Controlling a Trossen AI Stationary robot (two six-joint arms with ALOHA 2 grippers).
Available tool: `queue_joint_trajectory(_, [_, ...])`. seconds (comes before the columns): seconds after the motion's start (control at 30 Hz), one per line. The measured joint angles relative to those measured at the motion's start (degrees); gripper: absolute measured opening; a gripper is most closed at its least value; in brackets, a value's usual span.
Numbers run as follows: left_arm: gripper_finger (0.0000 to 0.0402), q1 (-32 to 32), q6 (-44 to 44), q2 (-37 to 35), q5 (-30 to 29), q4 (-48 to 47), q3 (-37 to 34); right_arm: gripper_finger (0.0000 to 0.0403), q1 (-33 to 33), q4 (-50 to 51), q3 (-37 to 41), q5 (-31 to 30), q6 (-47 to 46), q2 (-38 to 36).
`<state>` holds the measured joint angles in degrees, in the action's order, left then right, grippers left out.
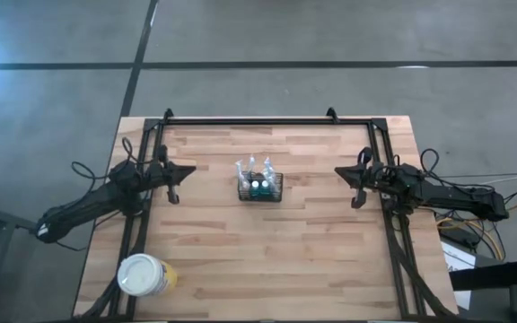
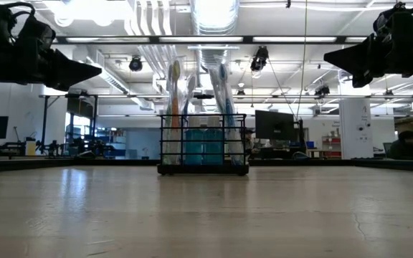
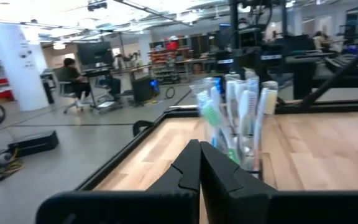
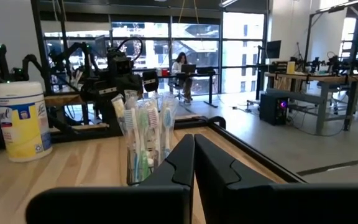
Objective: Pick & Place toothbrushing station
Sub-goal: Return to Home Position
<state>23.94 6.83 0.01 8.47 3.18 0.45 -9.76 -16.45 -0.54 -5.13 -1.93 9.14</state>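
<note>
Left gripper (image 1: 174,182) and right gripper (image 1: 354,186) — fingers together — hover well clear of the toothbrushing station (image 1: 259,187) between them on the counter (image 1: 267,265).

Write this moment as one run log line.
wire caddy: mid-table, toothbrushes inside | left gripper: shut, raised, empty | right gripper: shut, raised, empty

Both arms are matte black all over. The left arm (image 1: 97,202), at the nine o'clock edge of the table (image 1: 330,260), and the right arm (image 1: 447,193), at three o'clock, are made of slim boxy links joined by rounder housings. Thin black cables (image 1: 82,170) loop loosely off each arm. The left gripper (image 1: 189,169) and right gripper (image 1: 339,170) carry smooth, dark wedge-shaped fingers (image 4: 173,165) that taper to a point, mounted on a broad flat crossbar (image 4: 104,202).
</note>
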Motion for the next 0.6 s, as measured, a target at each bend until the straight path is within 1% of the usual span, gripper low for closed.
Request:
queue_joint_trajectory(0.07, [0.0005,0.00,0.00,0.00,-0.70,0.02,0.00,0.0008,0.00,0.01,0.00,0.00,0.00,0.01])
queue_joint_trajectory(0.6, [0.0005,-0.01,0.02,0.02,-0.88,0.22,-0.07,0.0008,0.00,0.00,0.00,0.00,0.00,0.05])
